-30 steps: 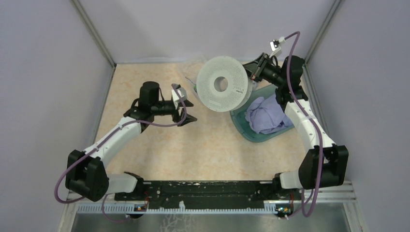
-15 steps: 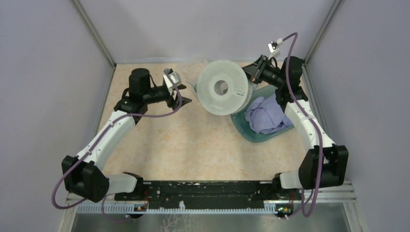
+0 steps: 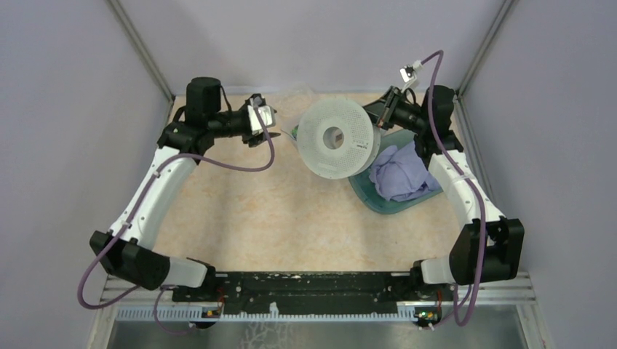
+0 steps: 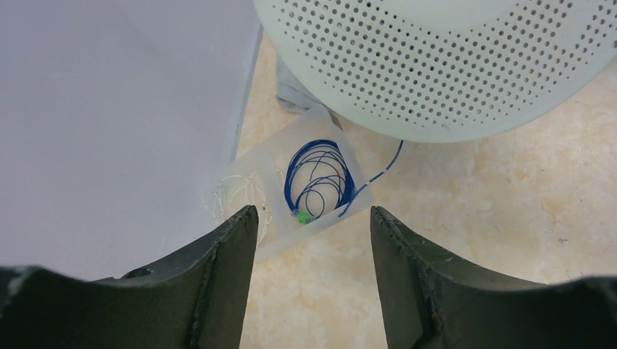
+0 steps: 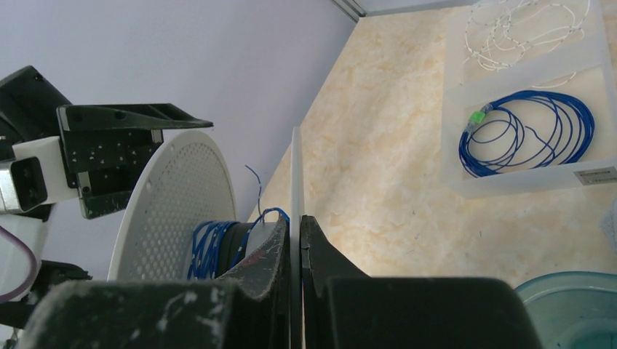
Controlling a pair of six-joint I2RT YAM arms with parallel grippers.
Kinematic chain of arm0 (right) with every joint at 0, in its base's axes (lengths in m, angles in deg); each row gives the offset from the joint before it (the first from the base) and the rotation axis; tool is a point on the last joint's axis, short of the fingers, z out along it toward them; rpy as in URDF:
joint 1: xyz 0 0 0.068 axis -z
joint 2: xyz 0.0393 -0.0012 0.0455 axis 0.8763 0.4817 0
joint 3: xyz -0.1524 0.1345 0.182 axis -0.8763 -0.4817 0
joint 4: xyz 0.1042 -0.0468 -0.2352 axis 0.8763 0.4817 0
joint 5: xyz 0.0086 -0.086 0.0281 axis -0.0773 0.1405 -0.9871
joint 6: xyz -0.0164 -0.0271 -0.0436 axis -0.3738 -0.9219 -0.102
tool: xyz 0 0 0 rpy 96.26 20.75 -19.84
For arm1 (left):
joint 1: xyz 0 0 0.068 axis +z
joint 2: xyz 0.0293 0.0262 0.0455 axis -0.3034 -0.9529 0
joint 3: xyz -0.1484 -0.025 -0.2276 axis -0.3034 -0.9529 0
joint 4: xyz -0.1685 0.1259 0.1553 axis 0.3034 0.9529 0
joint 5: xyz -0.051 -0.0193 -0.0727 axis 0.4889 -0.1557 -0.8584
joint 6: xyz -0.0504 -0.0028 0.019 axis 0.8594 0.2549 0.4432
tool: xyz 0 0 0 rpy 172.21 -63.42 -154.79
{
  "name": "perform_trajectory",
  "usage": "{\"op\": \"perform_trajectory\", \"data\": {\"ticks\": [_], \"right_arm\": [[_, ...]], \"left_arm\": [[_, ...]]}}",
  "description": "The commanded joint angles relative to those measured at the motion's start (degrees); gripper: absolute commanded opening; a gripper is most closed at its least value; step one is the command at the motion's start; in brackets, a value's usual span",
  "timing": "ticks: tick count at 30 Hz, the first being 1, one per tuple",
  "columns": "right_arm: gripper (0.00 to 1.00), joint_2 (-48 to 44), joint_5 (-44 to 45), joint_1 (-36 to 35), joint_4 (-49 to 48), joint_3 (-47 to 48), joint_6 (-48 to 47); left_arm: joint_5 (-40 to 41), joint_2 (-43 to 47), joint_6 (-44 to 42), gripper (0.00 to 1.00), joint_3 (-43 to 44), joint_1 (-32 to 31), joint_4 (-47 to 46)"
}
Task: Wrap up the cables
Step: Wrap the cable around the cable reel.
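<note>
Since blue cable (image 4: 320, 178) looks thin, light, floppy: left gripper (image 4: 313, 214), jaws apart, should pinch one strand; right gripper (image 5: 296, 225) clamps spool (image 3: 342, 156) flange.

The left arm (image 3: 171, 169) and right arm (image 3: 455, 185) are built of smooth white shells (image 3: 145, 209) joined by bulky black joint housings (image 3: 495, 251). A purple cable (image 3: 240, 169) is looped loosely behind each claw; behind the right one it is ended by a small white plug (image 3: 409, 72). The left claw (image 4: 311, 218) and right claw (image 5: 295, 225) are formed of matt black, wedge-shaped fingers (image 4: 225, 291), faintly ridged.
</note>
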Motion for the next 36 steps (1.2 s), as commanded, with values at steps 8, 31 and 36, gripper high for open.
{"op": "perform_trajectory", "data": {"ticks": [8, 31, 36], "right_arm": [[0.00, -2.36, -1.89, 0.20, 1.61, 1.99, -2.30], [0.00, -2.29, -2.00, 0.24, 1.60, 1.20, -2.30], [0.00, -1.78, -2.07, 0.20, 1.42, 1.21, -2.28]], "left_arm": [[0.41, -8.58, -20.75, 0.59, 14.01, -4.28, 23.81], [15.62, -13.79, -26.74, 0.40, 13.39, -11.72, 23.92], [15.32, -13.09, -26.58, 0.37, 12.75, -11.72, 23.65]]}}
